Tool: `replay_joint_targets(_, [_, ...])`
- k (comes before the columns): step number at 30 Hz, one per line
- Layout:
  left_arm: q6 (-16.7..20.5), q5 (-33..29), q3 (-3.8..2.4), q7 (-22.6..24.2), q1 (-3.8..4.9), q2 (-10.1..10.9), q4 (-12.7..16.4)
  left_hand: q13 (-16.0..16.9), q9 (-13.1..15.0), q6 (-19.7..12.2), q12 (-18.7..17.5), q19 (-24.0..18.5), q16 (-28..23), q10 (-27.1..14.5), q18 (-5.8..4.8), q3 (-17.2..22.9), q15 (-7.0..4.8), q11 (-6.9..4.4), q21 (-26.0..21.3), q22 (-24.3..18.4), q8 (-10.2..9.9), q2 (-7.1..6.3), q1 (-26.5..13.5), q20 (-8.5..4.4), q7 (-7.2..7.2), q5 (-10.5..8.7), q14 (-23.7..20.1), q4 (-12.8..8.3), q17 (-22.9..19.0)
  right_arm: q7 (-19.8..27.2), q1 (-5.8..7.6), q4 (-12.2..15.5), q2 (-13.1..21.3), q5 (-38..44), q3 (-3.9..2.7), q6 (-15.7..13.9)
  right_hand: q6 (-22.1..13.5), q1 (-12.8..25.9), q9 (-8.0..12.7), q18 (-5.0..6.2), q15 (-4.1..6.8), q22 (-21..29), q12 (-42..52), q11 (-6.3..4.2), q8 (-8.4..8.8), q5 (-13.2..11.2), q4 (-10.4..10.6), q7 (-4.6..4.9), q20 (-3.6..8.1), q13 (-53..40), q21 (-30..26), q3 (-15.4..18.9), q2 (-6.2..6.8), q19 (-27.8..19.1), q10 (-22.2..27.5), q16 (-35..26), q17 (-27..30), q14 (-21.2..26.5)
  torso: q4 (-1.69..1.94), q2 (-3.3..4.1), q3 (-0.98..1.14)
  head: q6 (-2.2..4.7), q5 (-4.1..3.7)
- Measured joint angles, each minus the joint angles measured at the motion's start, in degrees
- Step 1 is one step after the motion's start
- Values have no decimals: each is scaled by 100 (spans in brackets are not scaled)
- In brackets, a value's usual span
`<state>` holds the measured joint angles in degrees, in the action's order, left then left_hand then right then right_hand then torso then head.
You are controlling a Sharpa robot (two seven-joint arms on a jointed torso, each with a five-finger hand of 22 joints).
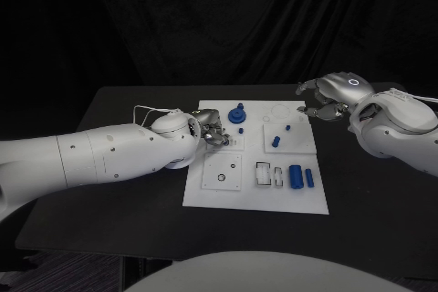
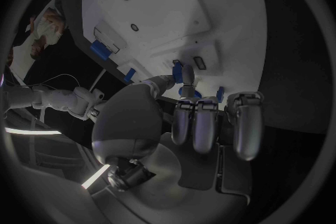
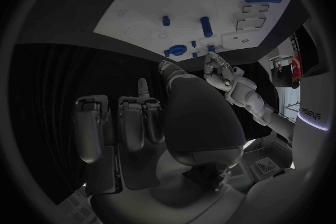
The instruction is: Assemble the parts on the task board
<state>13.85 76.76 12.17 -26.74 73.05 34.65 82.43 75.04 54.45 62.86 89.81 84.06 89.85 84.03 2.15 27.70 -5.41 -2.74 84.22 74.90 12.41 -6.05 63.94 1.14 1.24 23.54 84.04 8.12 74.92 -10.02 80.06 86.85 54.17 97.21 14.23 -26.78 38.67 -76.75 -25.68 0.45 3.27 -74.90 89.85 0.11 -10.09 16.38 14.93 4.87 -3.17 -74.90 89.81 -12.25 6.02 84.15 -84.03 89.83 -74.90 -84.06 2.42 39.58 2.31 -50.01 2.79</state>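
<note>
One white task board (image 1: 256, 200) on the bench (image 1: 109, 203), two blue cylinders lying side by side near its right edge, a thick one (image 1: 295, 176) and a thin one (image 1: 309, 177), one blue round stepped part (image 1: 237, 116) standing near the board's far edge, three small blue pegs (image 1: 276, 140) upright mid-board, two hands, left hand (image 1: 208, 127) and right hand (image 1: 323, 99)

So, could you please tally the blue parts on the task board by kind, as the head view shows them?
Lying cylinders: 2
Small pegs: 4
Stacked round piece with a shaft: 1
Total: 7
</note>
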Motion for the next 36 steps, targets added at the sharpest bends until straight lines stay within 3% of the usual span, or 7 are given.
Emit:
replay_joint_targets(6, [4, 1, 0, 17, -1, -21, -28, 0, 0, 0, 0, 0, 0, 0, 0, 0, 0, 0, 0, 0, 0, -7, -7, 0, 1, -11, 0, 0, 0, -1, 0, 0, 0, 0, 0, 0, 0, 0, 0, 0, 0, 0, 0, 0, 0, 0, 0, 0, 0, 0, 0, 0, 0, 0, 0, 0, 0, 0, -2, -1, -1, 0, -1])
replay_joint_targets(8, [5, 2, 0, 23, -2, -27, -35, 0, 0, 2, 0, 0, 0, 1, -1, 127, 0, 1, 0, 0, 0, 0, -13, 0, 3, -24, 0, -127, 0, -1, -1, 0, 0, 0, 0, 1, 3, 0, 0, 0, 0, -1, 0, 0, 0, 0, 0, -3, 0, -1, 0, 0, 0, 0, 0, 0, 0, 0, -3, -1, -1, 0, -1])
replay_joint_targets(36, [6, 11, -7, 105, -39, -89, -148, 0, -8, -8, 0, 0, 0, 14, 0, 127, 0, 14, -11, 0, -22, 23, 11, 0, 8, 4, 0, -127, -1, -12, -2, 2, 4, 0, 0, 13, 62, 0, 0, 0, 0, -3, 0, 0, 0, 0, 0, -20, 0, -3, 0, 0, 0, 0, 0, 0, 0, 0, -3, 8, -4, 0, -12])
